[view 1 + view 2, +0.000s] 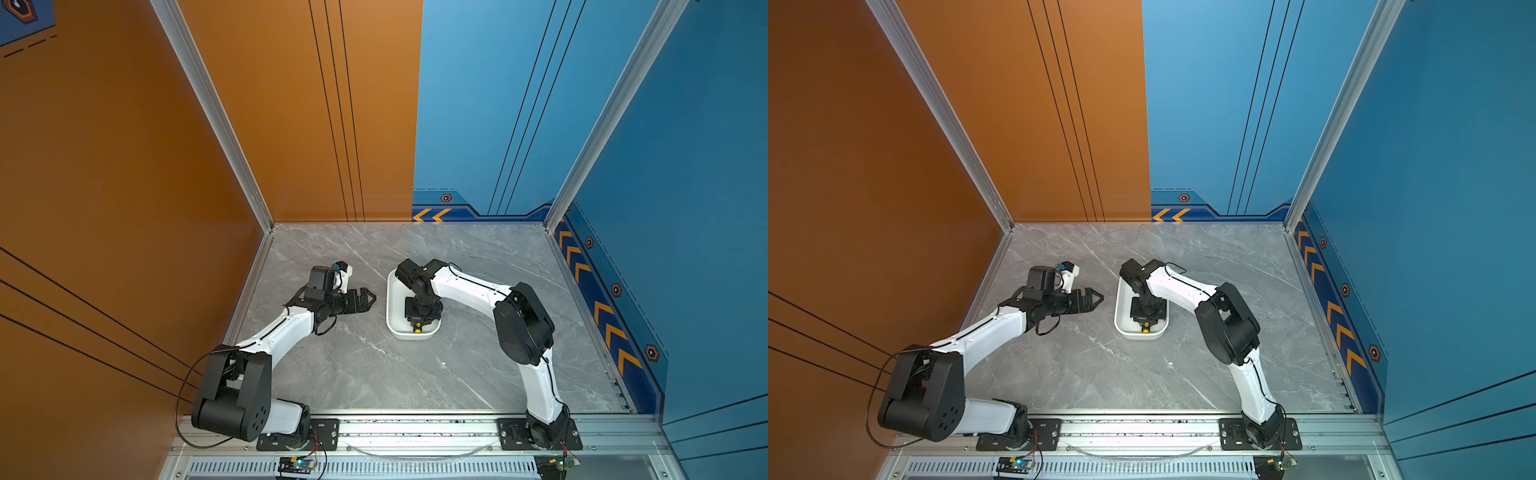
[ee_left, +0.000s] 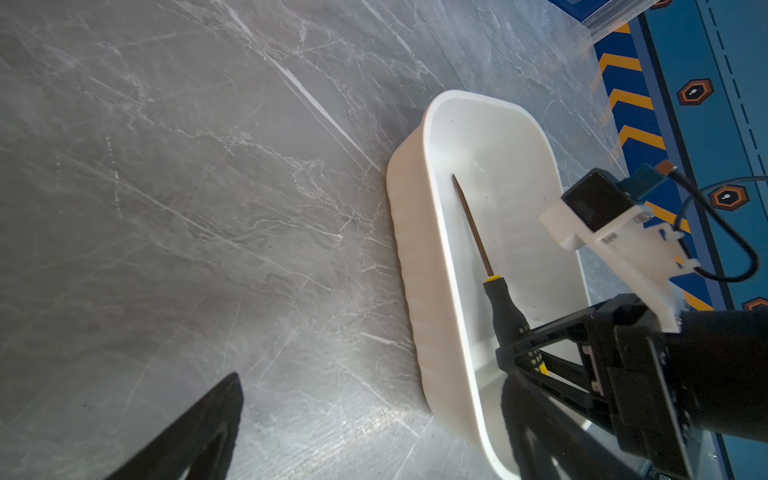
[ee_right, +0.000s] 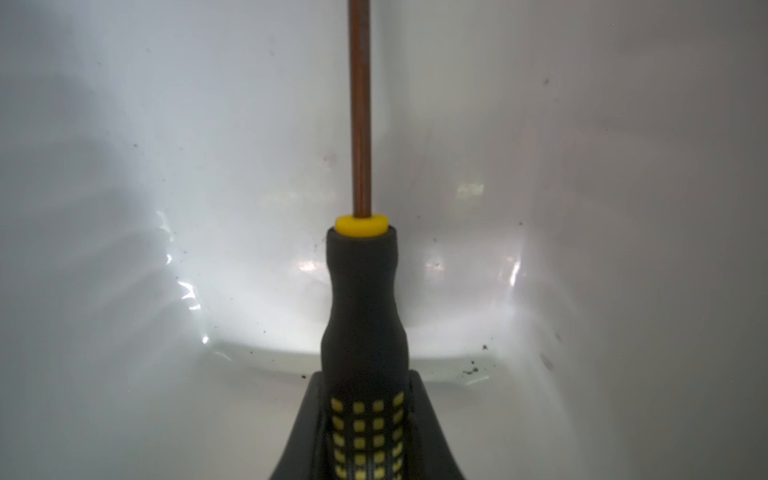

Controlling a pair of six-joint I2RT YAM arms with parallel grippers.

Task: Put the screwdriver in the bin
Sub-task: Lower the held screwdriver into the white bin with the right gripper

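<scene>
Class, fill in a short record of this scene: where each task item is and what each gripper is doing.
screwdriver: inside the bin, shaft along its length
bin: white, on the grey table
right gripper: jaws shut on the screwdriver handle
left gripper: jaws open, empty, beside the bin

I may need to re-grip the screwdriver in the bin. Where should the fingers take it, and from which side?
Grip the screwdriver by its thick handle, at the yellow-dotted band where the right gripper is shut now, coming from above with fingers across it. The shaft looks too thin to pinch, and the walls of the bin probably block a sideways approach.
</scene>
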